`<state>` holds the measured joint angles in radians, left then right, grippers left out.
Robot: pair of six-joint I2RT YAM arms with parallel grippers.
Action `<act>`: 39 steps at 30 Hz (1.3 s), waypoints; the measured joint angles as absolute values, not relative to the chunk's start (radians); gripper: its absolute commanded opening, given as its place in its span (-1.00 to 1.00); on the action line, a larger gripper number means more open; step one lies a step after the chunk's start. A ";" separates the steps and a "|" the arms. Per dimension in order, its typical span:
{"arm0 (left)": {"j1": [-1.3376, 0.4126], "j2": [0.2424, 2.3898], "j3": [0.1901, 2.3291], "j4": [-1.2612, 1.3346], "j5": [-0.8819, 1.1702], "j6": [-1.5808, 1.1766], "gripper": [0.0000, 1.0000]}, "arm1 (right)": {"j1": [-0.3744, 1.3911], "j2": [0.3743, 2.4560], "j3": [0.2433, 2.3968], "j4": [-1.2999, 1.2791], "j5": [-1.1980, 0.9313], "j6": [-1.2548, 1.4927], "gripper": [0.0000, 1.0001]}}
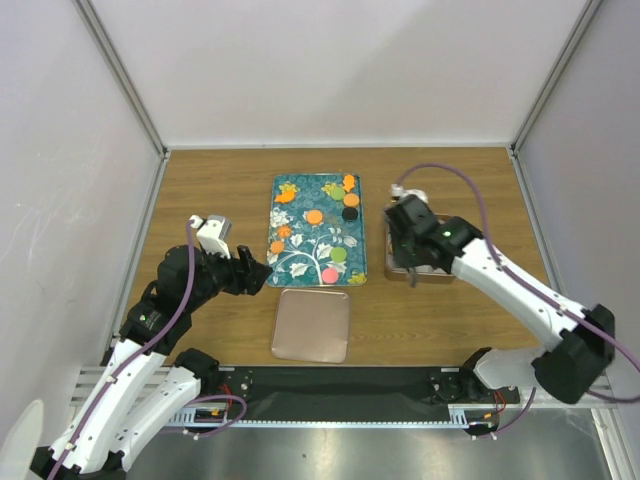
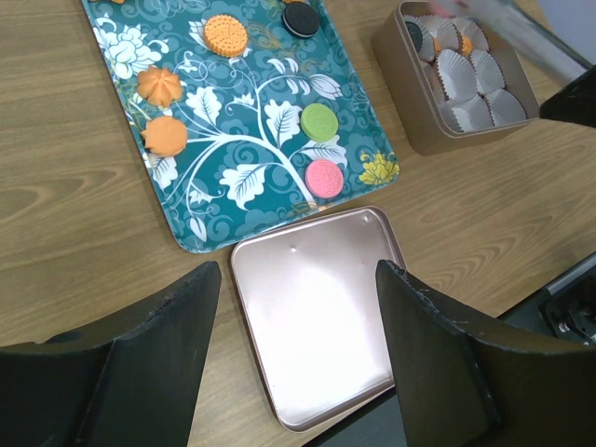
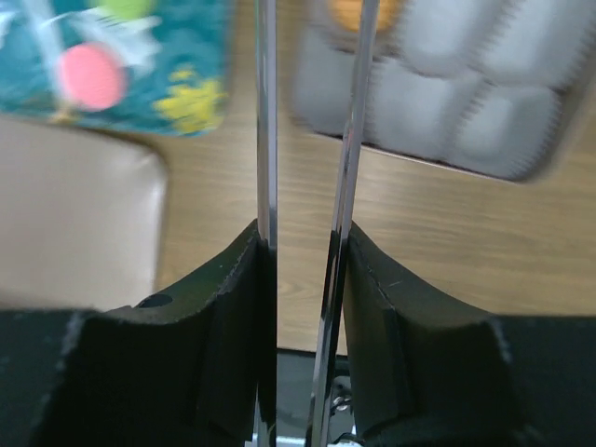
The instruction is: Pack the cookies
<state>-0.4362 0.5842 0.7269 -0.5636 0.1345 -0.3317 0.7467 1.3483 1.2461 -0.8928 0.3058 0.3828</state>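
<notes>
Small round cookies lie on the teal flowered tray: an orange one, a black one, a green one and a pink one. The left wrist view shows the orange, black, green and pink cookies. My right gripper is shut on metal tongs over the brown tin. The tin holds white paper cups and an orange cookie. The tong tips are out of view. My left gripper is open and empty beside the tray's front left corner.
The rose-gold lid lies flat in front of the tray, near the table's front edge. The tin stands right of the tray, partly hidden by my right arm. Grey walls enclose the table on three sides.
</notes>
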 measured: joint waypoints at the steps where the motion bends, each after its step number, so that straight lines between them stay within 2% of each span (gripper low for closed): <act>1: -0.436 0.584 0.727 -0.564 0.134 -0.332 0.47 | 0.717 1.320 1.214 -0.894 0.307 0.389 -0.34; 6: -0.436 0.585 0.727 -0.563 0.138 -0.332 0.47 | 0.595 1.210 1.066 -0.900 0.299 0.415 -0.32; 14: -0.437 0.585 0.727 -0.563 0.141 -0.332 0.47 | 0.539 1.192 0.960 -0.888 0.274 0.426 -0.32; 39: -0.437 0.589 0.727 -0.563 0.141 -0.331 0.48 | 0.529 1.186 0.946 -0.869 0.253 0.434 -0.23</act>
<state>-0.4366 0.5892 0.7269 -0.5632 0.1413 -0.3313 0.5285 1.1862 0.9463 -0.8688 0.2535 0.4339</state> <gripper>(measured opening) 0.739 0.387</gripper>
